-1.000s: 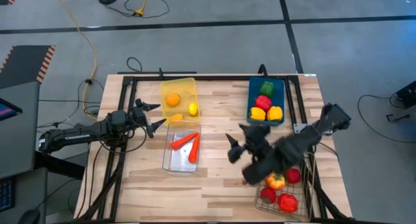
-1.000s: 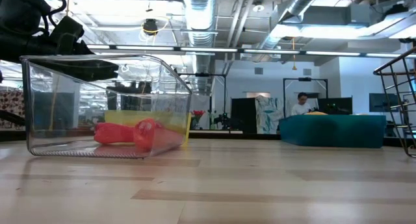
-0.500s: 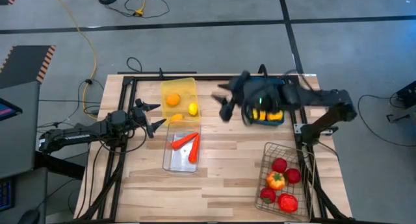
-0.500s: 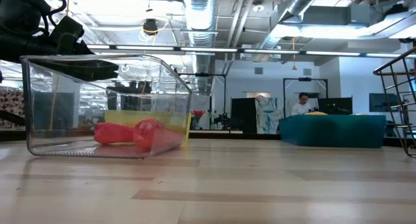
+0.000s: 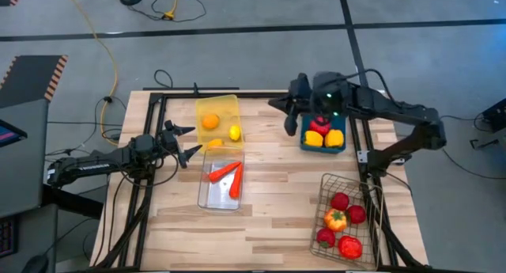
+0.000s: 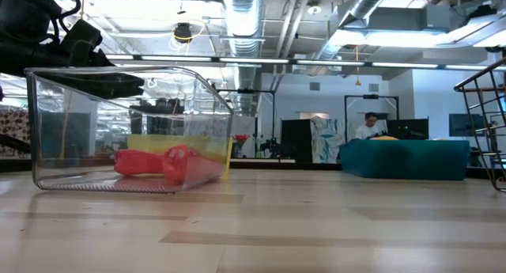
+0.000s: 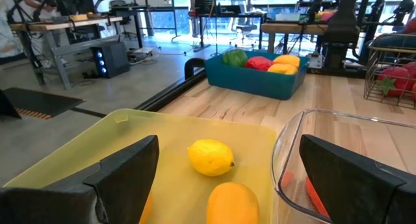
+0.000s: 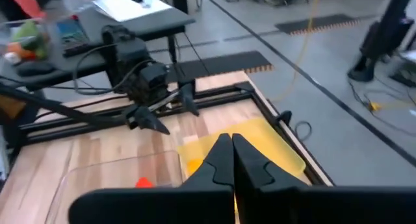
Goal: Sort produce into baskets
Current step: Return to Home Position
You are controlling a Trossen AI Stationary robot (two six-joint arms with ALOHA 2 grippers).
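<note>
Wire basket [image 5: 335, 185] with perhaps 5 pieces [image 5: 340, 202], right hand [image 5: 287, 115] closed near blue bin [image 5: 324, 149]

Four containers: one yellow bin [image 5: 217, 99], one clear bin [image 5: 213, 198], one blue bin [image 5: 324, 149], one wire basket [image 5: 348, 182]. Three yellow-orange fruits [image 5: 235, 132], two carrots [image 5: 224, 172], four peppers [image 5: 334, 137], four red pieces [image 5: 350, 246] and one orange piece [image 5: 335, 219]. Two robot arms [image 5: 103, 164].

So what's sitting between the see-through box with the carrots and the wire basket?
Nothing. The overhead view shows only bare wooden table between the clear box and the wire basket.
</note>
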